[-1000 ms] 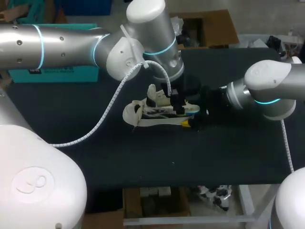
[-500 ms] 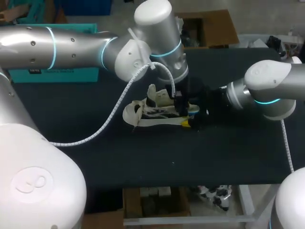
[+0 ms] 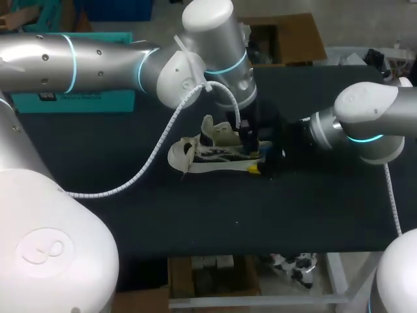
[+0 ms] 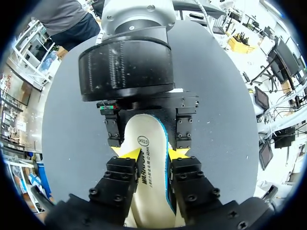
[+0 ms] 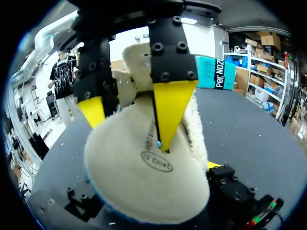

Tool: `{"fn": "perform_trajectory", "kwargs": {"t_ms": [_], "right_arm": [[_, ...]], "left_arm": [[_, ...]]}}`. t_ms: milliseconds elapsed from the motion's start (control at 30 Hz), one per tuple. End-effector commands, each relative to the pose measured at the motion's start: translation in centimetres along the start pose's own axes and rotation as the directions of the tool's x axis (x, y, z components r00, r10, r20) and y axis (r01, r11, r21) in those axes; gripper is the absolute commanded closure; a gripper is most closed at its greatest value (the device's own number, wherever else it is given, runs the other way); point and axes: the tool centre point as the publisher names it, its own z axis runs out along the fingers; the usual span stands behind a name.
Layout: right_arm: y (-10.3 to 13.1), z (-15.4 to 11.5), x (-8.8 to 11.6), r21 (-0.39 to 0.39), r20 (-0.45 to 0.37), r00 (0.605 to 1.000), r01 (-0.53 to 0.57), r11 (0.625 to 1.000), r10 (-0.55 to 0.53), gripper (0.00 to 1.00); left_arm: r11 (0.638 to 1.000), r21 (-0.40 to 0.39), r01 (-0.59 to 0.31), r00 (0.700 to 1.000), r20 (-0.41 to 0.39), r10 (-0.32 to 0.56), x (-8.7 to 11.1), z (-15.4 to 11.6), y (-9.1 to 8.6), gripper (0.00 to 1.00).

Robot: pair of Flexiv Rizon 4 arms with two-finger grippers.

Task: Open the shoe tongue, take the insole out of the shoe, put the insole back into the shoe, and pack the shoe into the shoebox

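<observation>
A white shoe (image 3: 195,154) stands upright in the middle of the black table (image 3: 195,215). Its cream insole (image 4: 145,167), edged in blue, sticks out at the shoe's right end. My left gripper (image 4: 152,153) reaches down over that end and is closing on the insole, one yellow tip on each side. In the right wrist view the insole (image 5: 144,182) fills the space ahead, with the left gripper's fingertips (image 5: 169,112) at it. My right gripper (image 3: 264,164) sits at the same end, open wide, its fingers (image 4: 113,135) flanking the insole's tip with small gaps.
A teal box (image 3: 71,99) stands at the table's back left, behind my left arm. The white cable (image 3: 146,153) of the left arm hangs over the table left of the shoe. Bare black tabletop lies in front of the shoe.
My left arm has shifted slightly right over the shoe's end and its fingers have narrowed onto the insole. The right arm and the shoe have stayed where they were.
</observation>
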Motion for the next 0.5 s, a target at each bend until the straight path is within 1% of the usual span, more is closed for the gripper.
{"fn": "perform_trajectory", "kwargs": {"t_ms": [33, 100, 200, 267, 300, 333, 467, 500], "right_arm": [[-0.6, 0.4, 0.0, -0.004, -0.002, 1.0, 0.001, 1.0, -0.001, 1.0], [-0.6, 0.4, 0.0, -0.004, -0.002, 1.0, 0.001, 1.0, -0.001, 1.0], [-0.6, 0.4, 0.0, -0.004, -0.002, 1.0, 0.001, 1.0, -0.001, 1.0], [-0.6, 0.4, 0.0, -0.004, -0.002, 1.0, 0.001, 1.0, -0.001, 1.0], [-0.6, 0.4, 0.0, -0.004, -0.002, 1.0, 0.001, 1.0, -0.001, 1.0], [-0.6, 0.4, 0.0, -0.004, -0.002, 1.0, 0.001, 1.0, -0.001, 1.0], [-0.6, 0.4, 0.0, -0.004, -0.002, 1.0, 0.001, 1.0, -0.001, 1.0], [-0.6, 0.4, 0.0, -0.004, -0.002, 1.0, 0.001, 1.0, -0.001, 1.0]], "left_arm": [[1.0, 0.015, 0.011, 1.0, 0.017, -0.012, -0.1, -0.6, 0.5, 0.7], [0.999, 0.022, 0.027, 0.999, 0.032, -0.028, -0.1, -0.9, 0.5, 0.72], [0.999, 0.029, 0.042, 0.998, 0.039, -0.043, -0.4, -1.4, 0.8, 0.79], [0.998, 0.032, 0.052, 0.998, 0.043, -0.053, -0.5, -1.5, 0.9, 0.87], [0.998, 0.035, 0.056, 0.998, 0.041, -0.057, -0.6, -1.6, 1.0, 0.98], [0.997, 0.038, 0.06, 0.997, 0.041, -0.061, -0.6, -1.6, 1.1, 1.0], [0.996, 0.061, 0.062, 0.997, 0.034, -0.064, -0.3, -2.5, 1.5, 1.0], [0.996, 0.073, 0.048, 0.999, 0.021, -0.05, -0.1, -2.9, 1.6, 1.0]]}}
